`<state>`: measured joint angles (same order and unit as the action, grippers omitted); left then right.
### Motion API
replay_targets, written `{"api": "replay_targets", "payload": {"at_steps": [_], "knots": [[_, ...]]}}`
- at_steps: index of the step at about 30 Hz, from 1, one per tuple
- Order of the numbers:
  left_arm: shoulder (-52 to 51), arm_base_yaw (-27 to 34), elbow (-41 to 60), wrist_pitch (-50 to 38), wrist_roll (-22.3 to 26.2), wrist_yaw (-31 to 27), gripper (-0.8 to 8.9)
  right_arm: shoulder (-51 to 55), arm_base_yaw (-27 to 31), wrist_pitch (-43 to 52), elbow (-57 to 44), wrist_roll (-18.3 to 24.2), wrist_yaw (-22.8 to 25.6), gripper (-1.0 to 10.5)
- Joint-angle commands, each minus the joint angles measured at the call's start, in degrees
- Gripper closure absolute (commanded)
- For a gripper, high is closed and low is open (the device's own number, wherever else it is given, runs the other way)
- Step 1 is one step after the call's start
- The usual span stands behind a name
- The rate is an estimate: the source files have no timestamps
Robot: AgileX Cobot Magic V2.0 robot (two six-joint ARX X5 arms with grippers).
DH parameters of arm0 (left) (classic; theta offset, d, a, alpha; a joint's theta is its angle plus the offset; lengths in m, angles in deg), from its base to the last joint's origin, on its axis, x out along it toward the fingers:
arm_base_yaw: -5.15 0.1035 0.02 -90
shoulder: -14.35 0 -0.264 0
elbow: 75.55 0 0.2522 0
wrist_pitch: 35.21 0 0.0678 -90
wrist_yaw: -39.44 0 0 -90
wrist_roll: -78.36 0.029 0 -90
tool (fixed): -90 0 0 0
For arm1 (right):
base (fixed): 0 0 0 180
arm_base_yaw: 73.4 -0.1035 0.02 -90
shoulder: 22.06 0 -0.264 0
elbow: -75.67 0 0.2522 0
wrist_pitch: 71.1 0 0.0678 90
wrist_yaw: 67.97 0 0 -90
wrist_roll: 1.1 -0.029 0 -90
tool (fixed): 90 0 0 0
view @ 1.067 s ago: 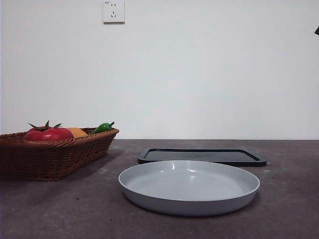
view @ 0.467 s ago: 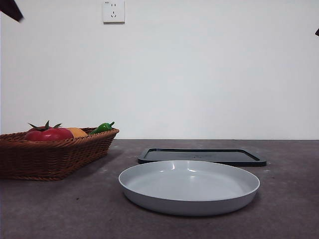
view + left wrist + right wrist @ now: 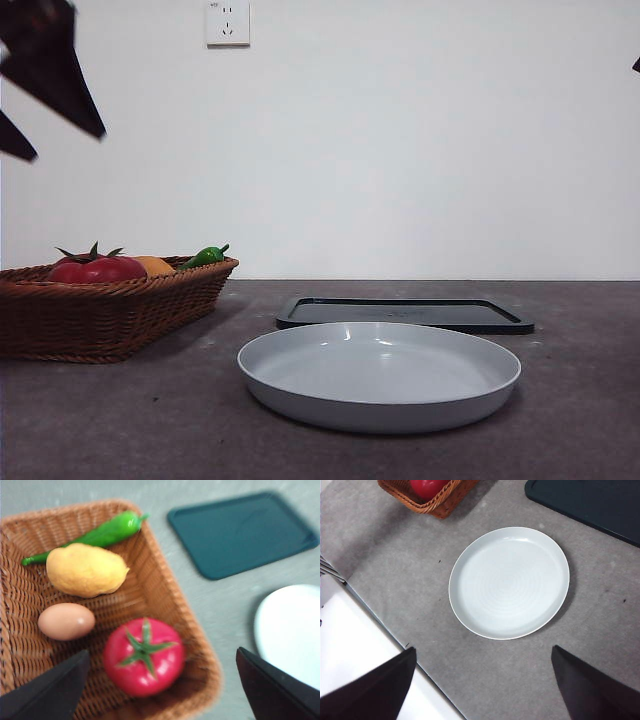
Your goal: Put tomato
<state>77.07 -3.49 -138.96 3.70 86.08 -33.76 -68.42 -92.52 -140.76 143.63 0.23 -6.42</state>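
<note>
The red tomato [image 3: 98, 268] with its green calyx lies in the wicker basket [image 3: 110, 315] at the left of the table. Seen from the left wrist, the tomato [image 3: 144, 657] sits near the basket's [image 3: 155, 587] corner. My left gripper [image 3: 161, 652] hangs above it, open, jaws wide to either side, touching nothing. From the front, this left gripper [image 3: 65, 145] shows as dark tips at the top left, well above the basket. My right gripper [image 3: 483, 649] is open and empty, high over the grey plate [image 3: 470, 555]; the tomato [image 3: 427, 487] shows at that view's edge.
In the basket also lie a green pepper [image 3: 100, 532], a yellow-orange fruit [image 3: 85, 570] and an egg [image 3: 66, 621]. The grey plate [image 3: 380, 408] stands at front centre, with a dark flat tray [image 3: 400, 312] behind it. The right arm's tip [image 3: 636, 63] shows at the right edge.
The left gripper has come down into the front view at the top left, lower and larger than half a second ago. Basket, plate and tray have not moved.
</note>
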Motion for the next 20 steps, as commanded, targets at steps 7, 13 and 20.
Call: {"api": "replay_targets", "payload": {"at_steps": [7, 13, 20], "knots": [[10.93, -1.22, -0.98, -7.8, 3.61, -0.77, 3.44, -0.37, -0.26, 0.59, 1.16, 0.55, -0.11, 5.2], [16.06, -1.51, -0.98, -9.44, 5.46, -0.79, 3.44, -0.37, -0.26, 0.57, 1.16, 0.55, -0.11, 5.2], [19.93, -1.51, -0.98, -11.32, 5.84, -0.96, 3.44, -0.37, -0.26, 0.55, 1.16, 0.55, -0.11, 5.2]]}}
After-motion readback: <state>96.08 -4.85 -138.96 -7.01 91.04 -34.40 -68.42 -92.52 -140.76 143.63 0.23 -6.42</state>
